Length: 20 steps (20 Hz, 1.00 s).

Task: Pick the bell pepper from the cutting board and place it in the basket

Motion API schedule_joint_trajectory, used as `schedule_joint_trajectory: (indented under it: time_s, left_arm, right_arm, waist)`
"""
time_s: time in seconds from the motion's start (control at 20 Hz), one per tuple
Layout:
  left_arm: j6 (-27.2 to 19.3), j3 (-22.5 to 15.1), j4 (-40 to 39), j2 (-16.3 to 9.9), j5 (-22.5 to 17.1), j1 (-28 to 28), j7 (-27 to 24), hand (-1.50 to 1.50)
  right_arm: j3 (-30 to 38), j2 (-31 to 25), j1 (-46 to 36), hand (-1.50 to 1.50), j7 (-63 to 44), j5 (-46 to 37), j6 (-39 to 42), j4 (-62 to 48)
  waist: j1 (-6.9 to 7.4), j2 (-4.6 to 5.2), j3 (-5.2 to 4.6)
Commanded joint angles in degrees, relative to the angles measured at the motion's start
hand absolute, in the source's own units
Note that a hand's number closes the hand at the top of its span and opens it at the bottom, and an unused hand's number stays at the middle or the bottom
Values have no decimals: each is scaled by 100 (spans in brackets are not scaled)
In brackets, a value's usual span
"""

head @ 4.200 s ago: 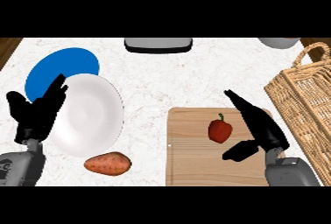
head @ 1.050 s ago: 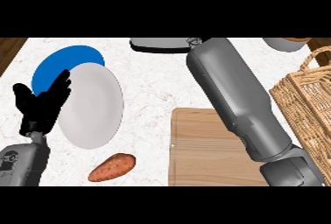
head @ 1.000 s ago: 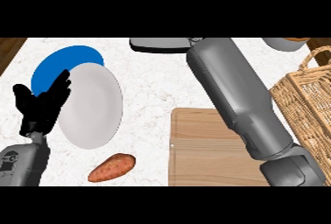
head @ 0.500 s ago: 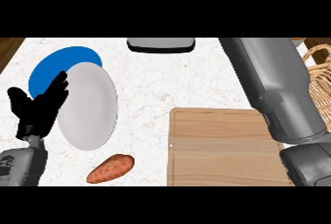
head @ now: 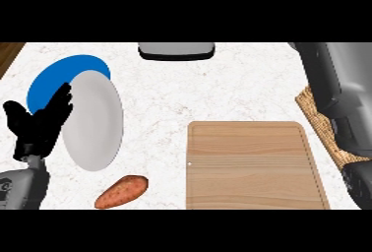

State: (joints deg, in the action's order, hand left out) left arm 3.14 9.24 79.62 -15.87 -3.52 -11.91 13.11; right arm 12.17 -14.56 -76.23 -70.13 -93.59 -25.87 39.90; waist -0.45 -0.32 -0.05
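The wooden cutting board (head: 251, 165) lies at the lower middle right with nothing on it. No bell pepper shows in the head view. My right forearm (head: 341, 98) runs up the right edge and leaves the picture at the top; its hand is out of view. The wicker basket (head: 320, 123) shows only as a strip behind that forearm. At the left edge my left hand (head: 36, 125) rests open, fingers up, beside the white plate.
A white plate (head: 93, 118) partly covers a blue plate (head: 62, 81) at the left. A sweet potato (head: 122, 191) lies near the lower left. A dark grey object (head: 178, 50) sits at the counter's far edge.
The right forearm has swung further right, uncovering the whole cutting board and hiding most of the basket. The pepper seen on the board at first is gone. The left hand stays put.
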Motion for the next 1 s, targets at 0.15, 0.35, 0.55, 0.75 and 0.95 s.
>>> schedule_joint_trajectory:
  time_s: [0.15, 0.35, 0.55, 0.75, 0.95]
  left_arm:
    - [285, 369, 60, -327, -281, 232, -75, 0]
    - [30, 124, -154, 44, -45, 133, -254, 0]
    - [69, 187, -151, -84, -3, 126, -285, 0]
    - [14, 68, 248, 13, -46, 13, 166, 0]
    - [26, 105, 183, 27, -63, 89, 73, 0]
  right_arm:
    - [264, 48, 1028, 150, -683, -81, 318, 906]
    - [441, -37, 1731, 150, -207, 114, 617, 1772]
    - [679, 22, 2658, 150, 163, 343, 164, 2481]
    - [776, 4, 3060, 150, 289, 365, 453, 3196]
    - [1234, 294, 3316, -150, -460, -349, -284, 3363]
  waist:
    - [-57, -34, 4]
    - [-138, -25, 3]
    - [-67, 5, 6]
    - [2, 5, 6]
    - [21, 19, 7]
